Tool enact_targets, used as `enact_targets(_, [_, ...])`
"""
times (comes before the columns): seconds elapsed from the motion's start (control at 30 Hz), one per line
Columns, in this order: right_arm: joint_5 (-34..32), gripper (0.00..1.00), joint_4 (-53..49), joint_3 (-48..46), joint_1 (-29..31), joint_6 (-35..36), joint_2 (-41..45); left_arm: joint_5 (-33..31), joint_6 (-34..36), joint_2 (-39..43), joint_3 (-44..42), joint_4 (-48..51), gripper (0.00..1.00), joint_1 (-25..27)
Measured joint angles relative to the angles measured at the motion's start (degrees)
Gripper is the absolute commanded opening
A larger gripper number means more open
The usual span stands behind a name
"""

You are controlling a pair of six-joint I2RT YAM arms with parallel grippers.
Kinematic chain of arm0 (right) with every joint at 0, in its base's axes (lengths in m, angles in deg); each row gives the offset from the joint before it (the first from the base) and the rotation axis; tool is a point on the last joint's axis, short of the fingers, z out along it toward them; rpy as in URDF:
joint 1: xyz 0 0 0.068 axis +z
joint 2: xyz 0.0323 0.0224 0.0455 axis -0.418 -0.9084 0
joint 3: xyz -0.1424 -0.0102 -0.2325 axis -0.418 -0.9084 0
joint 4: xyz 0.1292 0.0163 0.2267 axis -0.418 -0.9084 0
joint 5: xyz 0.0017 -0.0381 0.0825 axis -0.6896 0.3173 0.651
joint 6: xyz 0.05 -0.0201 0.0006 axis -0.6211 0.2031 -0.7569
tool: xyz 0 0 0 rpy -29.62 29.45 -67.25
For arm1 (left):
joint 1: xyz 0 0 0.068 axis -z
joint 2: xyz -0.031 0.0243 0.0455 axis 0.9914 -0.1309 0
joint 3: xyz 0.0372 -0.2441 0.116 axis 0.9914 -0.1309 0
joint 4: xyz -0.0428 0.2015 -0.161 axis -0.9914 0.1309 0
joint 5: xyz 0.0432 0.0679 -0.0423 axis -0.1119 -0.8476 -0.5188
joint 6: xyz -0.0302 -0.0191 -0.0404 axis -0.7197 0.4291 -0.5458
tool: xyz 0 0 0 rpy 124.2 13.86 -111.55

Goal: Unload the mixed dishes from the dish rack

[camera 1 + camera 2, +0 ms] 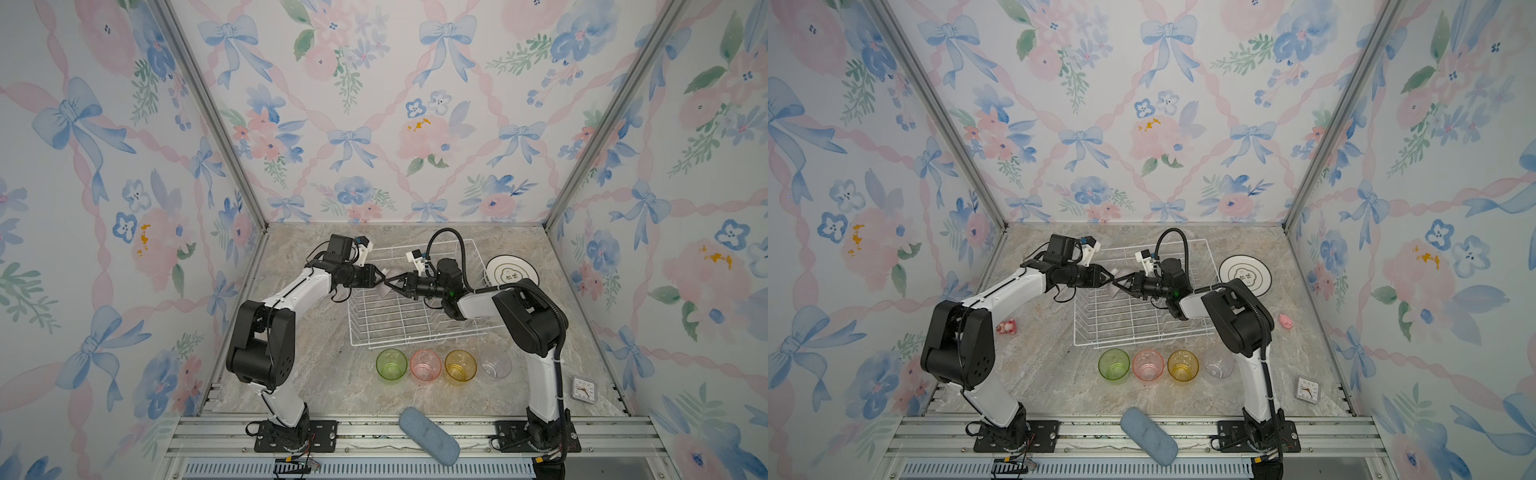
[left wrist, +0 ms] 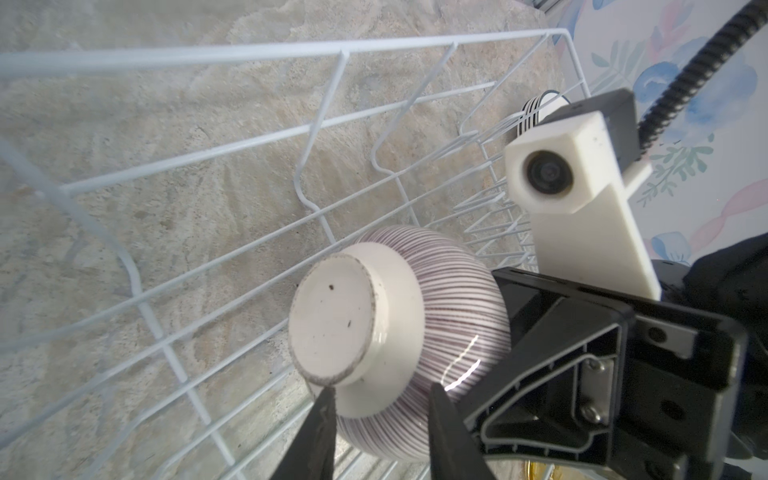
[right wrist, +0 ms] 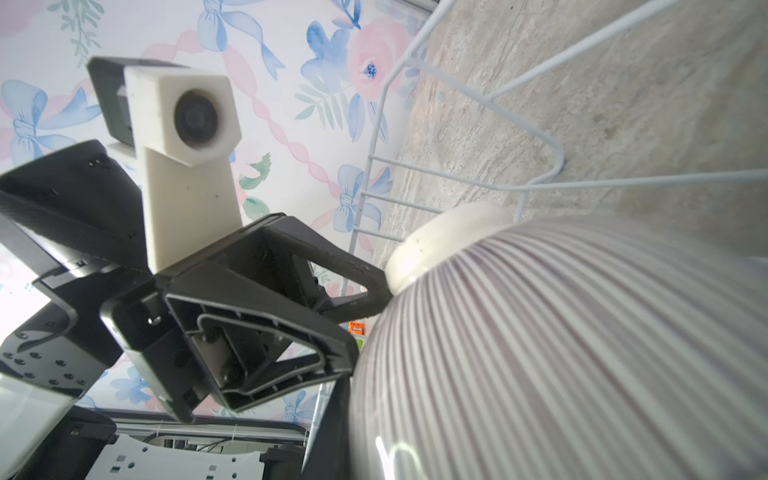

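The pinkish striped bowl (image 1: 385,286) hangs on its side over the white wire dish rack (image 1: 415,332), held between both grippers. My left gripper (image 2: 386,432) is shut on it, one finger at the foot ring and one on the ribbed wall (image 2: 436,316). My right gripper (image 1: 391,286) is shut on the bowl's rim from the opposite side; in the right wrist view one of its fingers (image 3: 332,424) lies against the ribbed wall (image 3: 561,353), the other is hidden. White dark-rimmed plates (image 1: 512,271) lie stacked on the table right of the rack. Green (image 1: 391,365), pink (image 1: 425,365), yellow (image 1: 460,365) and clear (image 1: 496,364) tumblers stand in a row before it.
A blue oblong pad (image 1: 429,435) lies across the front rail. A small square clock (image 1: 582,389) sits at the front right. In a top view a small pink toy (image 1: 1007,326) lies left of the rack and another (image 1: 1285,321) right of it.
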Motion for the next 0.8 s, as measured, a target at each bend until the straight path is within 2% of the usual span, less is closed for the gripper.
enact_targets(0.37, [0.3,0.00,0.6,1.0,0.0,0.3,-0.3,-1.6,0.0,1.9,-1.2,-0.2,0.35,0.0])
enact_targets(0.8, [1.2,0.00,-7.9,5.6,0.0,4.5,0.0,-11.8,0.2,13.0,-4.2,-0.2,0.39,0.0])
